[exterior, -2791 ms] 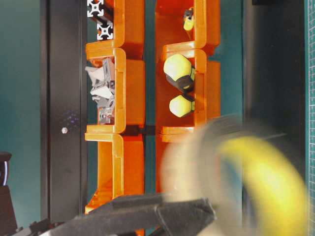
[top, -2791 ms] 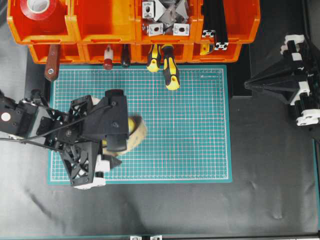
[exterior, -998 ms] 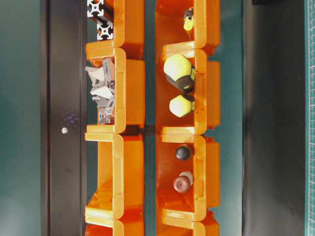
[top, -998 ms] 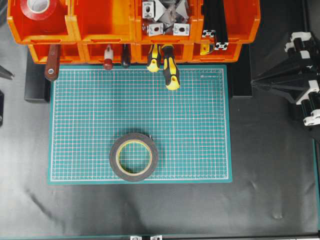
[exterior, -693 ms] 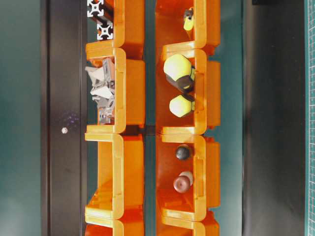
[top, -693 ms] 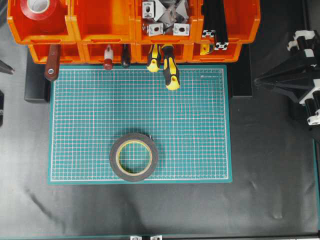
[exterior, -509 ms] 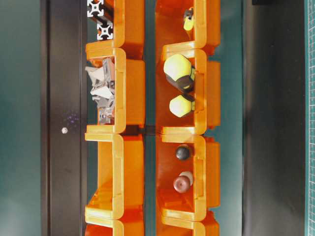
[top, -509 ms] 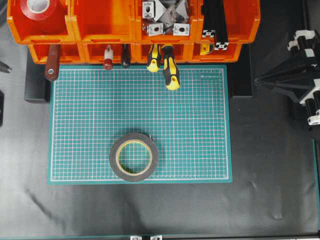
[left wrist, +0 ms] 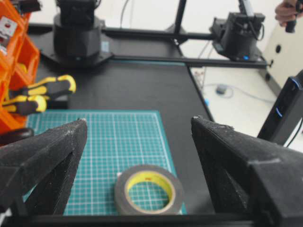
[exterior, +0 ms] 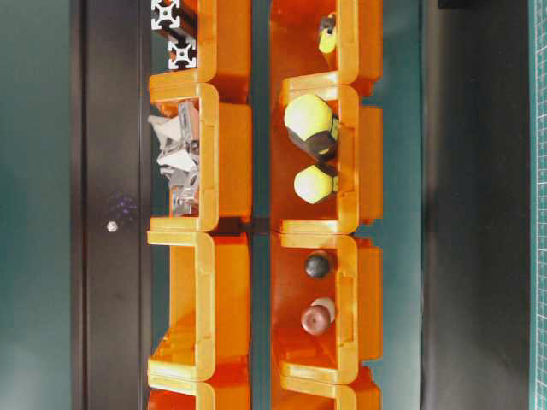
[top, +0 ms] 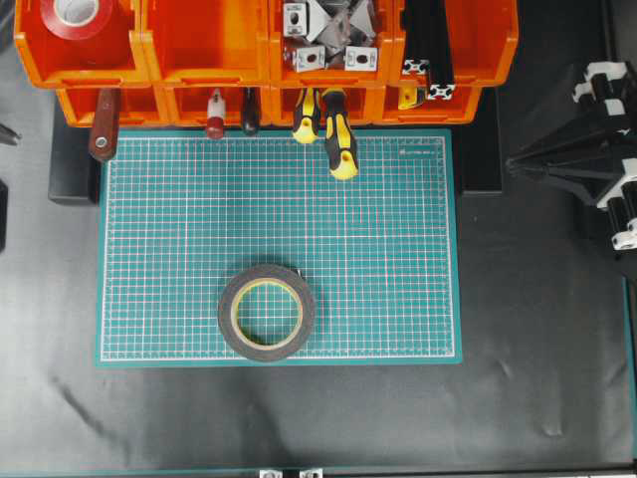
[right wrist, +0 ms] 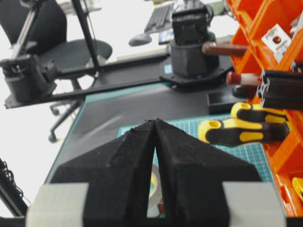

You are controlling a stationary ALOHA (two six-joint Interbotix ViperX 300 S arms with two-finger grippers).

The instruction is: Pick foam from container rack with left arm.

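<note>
Overhead: foam (top: 267,312) moved from left gripper to mat since earlier.

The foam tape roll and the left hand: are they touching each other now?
Apart. In the left wrist view the foam tape roll lies flat on the cutting mat, and the left hand stands wide open above it with clear space around.

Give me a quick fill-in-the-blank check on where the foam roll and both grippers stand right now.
1. The foam roll lies flat on the green ____.
2. The left gripper has its jaws ____, with nothing between them.
3. The right gripper has its jaws ____.
4. In the orange rack, the red tape roll sits in the rear bin on the far ____ of the overhead view.

Missing words: mat; open; shut; left
</note>
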